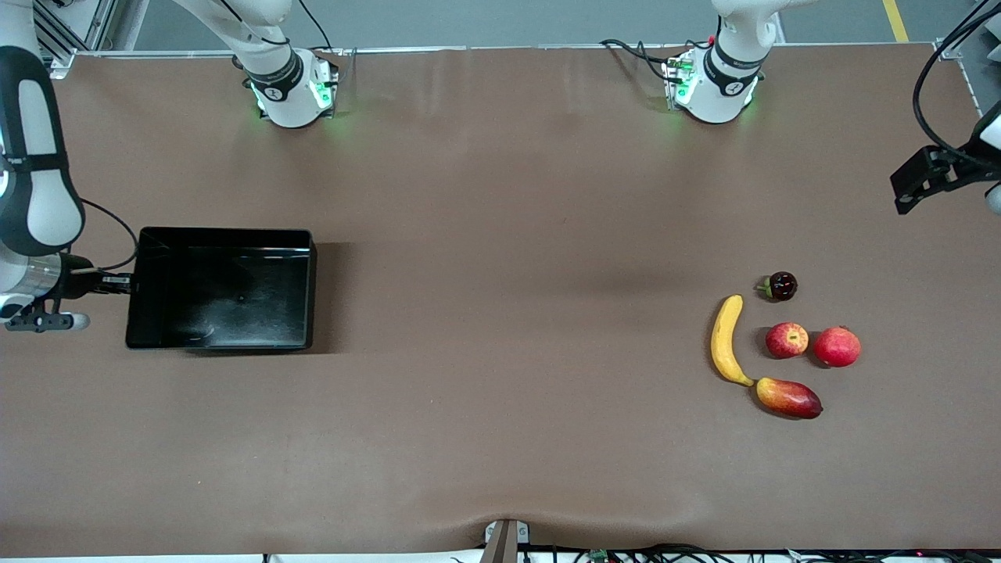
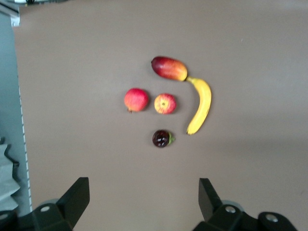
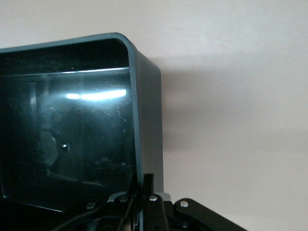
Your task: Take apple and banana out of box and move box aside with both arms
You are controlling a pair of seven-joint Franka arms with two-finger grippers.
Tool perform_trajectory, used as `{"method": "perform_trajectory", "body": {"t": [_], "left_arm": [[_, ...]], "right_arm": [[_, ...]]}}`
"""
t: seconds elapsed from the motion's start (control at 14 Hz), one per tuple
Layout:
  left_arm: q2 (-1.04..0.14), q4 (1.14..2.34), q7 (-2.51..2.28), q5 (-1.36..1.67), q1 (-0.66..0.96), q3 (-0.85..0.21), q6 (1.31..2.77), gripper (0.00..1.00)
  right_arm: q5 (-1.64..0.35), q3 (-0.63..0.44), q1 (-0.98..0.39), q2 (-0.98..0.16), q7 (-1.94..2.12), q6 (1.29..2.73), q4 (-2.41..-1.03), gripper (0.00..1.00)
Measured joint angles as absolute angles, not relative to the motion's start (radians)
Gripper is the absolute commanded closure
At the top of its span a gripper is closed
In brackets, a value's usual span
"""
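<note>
The empty box (image 1: 223, 288), at the right arm's end of the table, is pinched at its wall by the right gripper (image 3: 143, 190); held one-sidedly, it could be tilted. The left gripper (image 2: 144, 199) is held wide over bare table near the apple (image 1: 787, 340) and banana (image 1: 726, 340).

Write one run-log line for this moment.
box: empty | right gripper: shut on box wall | left gripper: open over table | apple, banana: out
</note>
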State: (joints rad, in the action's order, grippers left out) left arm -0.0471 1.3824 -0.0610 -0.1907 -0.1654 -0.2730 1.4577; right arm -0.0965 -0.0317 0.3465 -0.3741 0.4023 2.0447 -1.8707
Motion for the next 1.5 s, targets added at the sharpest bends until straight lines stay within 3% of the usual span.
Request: {"method": "perform_trajectory", "body": {"t": [0.14, 0.29, 0.36, 0.43, 0.71, 1.07, 1.5], "left_arm": [[-0.033, 1.386, -0.061, -0.144, -0.067, -0.157, 1.412, 0.0], [-0.017, 1.404, -0.071, -0.107, -0.045, -0.122, 1.392, 0.0], [-0.008, 1.414, -0.075, -0.095, -0.045, -0.118, 1.391, 0.0], [0.0, 1.422, -0.076, -0.087, -0.045, -0.115, 1.391, 0.0], [0.006, 1.436, -0.08, -0.068, -0.062, -0.104, 1.391, 0.0], [0.006, 1.444, -0.082, -0.062, -0.086, -0.102, 1.391, 0.0], [0.009, 1.441, -0.081, -0.051, -0.077, -0.112, 1.391, 0.0]], "right_arm": [[-0.102, -0.029, 0.373, -0.404, 0.402, 2.052, -1.871, 1.0], [-0.113, -0.028, 0.386, -0.43, 0.402, 2.062, -1.872, 1.0], [-0.114, -0.028, 0.388, -0.441, 0.402, 2.07, -1.872, 0.32], [-0.116, -0.028, 0.39, -0.45, 0.402, 2.071, -1.872, 0.0], [-0.119, -0.018, 0.393, -0.461, 0.402, 1.993, -1.839, 0.0], [-0.133, 0.017, 0.374, -0.438, 0.402, 1.577, -1.532, 0.0], [-0.133, 0.083, 0.362, -0.422, 0.463, 1.436, -1.223, 0.0]]}}
